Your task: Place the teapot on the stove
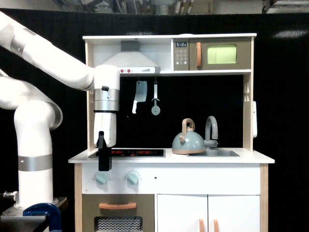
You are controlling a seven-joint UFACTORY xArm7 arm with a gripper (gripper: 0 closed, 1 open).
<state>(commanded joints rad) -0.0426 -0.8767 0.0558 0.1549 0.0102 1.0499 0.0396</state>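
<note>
Your gripper [104,162] hangs by the stove [128,152], holding nothing; can't tell if fingers are apart | teapot [188,140] sits by the sink [215,153], so go there.

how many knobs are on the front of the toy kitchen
2. The left knob sits on the white front panel just under the gripper; the right knob sits beside it, below the stove. None seems hidden.

I had only the exterior view, set square in front of the toy kitchen [171,159] at about counter height, looking straight at its face. It stood far enough back to take in the shelf on top, the cupboard doors below, and the arm [34,145] entering from the view's left.
</note>
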